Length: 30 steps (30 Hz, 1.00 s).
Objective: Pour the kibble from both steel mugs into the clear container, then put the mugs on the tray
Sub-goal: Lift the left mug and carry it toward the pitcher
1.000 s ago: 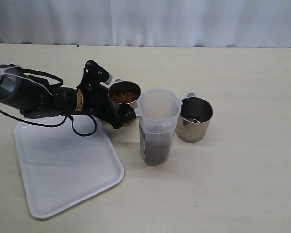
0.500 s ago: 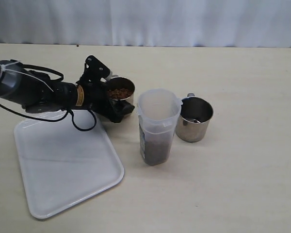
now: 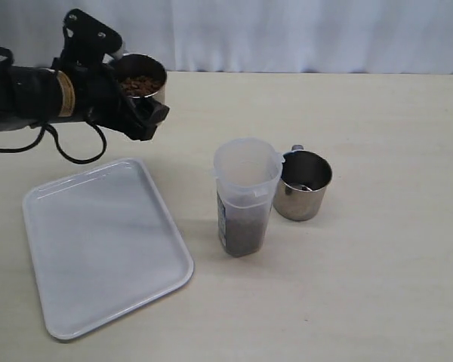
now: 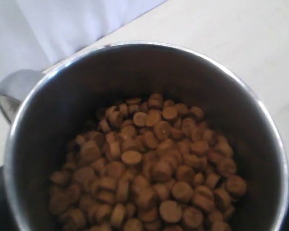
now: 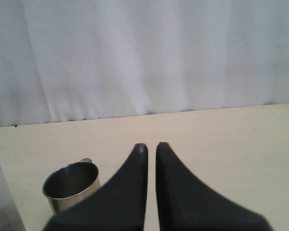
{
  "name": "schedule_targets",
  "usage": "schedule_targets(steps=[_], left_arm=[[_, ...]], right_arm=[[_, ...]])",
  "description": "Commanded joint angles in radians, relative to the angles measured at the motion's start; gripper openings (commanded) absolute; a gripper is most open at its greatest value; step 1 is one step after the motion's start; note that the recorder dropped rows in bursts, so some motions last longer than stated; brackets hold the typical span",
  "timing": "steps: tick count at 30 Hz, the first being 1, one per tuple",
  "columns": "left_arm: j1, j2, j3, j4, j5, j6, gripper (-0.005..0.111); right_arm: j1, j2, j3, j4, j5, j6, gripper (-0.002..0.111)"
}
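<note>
One steel mug (image 3: 158, 85) full of kibble (image 3: 138, 84) hangs upright in the air at the upper left, with my left gripper (image 3: 136, 111) shut on it. The left wrist view is filled by this mug (image 4: 43, 144) and its kibble (image 4: 149, 168); the fingers are hidden there. The clear container (image 3: 245, 196) stands mid-table with kibble in its lower part. The second steel mug (image 3: 303, 185) stands just right of it and looks empty. The white tray (image 3: 98, 241) lies at the front left, bare. My right gripper (image 5: 151, 146) is shut and empty, with that mug (image 5: 70, 185) beyond it.
A white curtain (image 3: 287, 34) hangs along the table's far edge. A black cable (image 3: 75, 154) loops under the left arm. The container's edge (image 5: 0, 202) shows in the right wrist view. The right arm is outside the exterior view.
My left gripper has lifted the full mug off the table beside the container and carried it up and to the left, away from the container.
</note>
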Motion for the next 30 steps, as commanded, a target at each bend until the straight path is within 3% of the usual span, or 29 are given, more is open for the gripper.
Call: schedule_targets(steps=[1,10,16,20,30], left_arm=[[-0.006,-0.148,0.075,-0.023,-0.014,-0.015,0.000],[-0.006,-0.387,0.152,-0.049,-0.067,-0.020,0.000],[-0.010,-0.436,0.195,-0.039,0.011,-0.045,0.000],[-0.087,-0.436,0.199,-0.039,0.208,-0.018,0.000],[-0.329,-0.436,0.134,0.031,0.503,-0.035,0.000]], right_arm=[[0.004,-0.003,0.003,0.002,0.003,-0.002,0.005],[0.004,-0.003,0.003,0.002,0.003,-0.002,0.005],[0.004,-0.003,0.003,0.002,0.003,-0.002,0.005],[0.004,-0.003,0.003,0.002,0.003,-0.002,0.005],[0.004,-0.003,0.003,0.002,0.003,-0.001,0.005]])
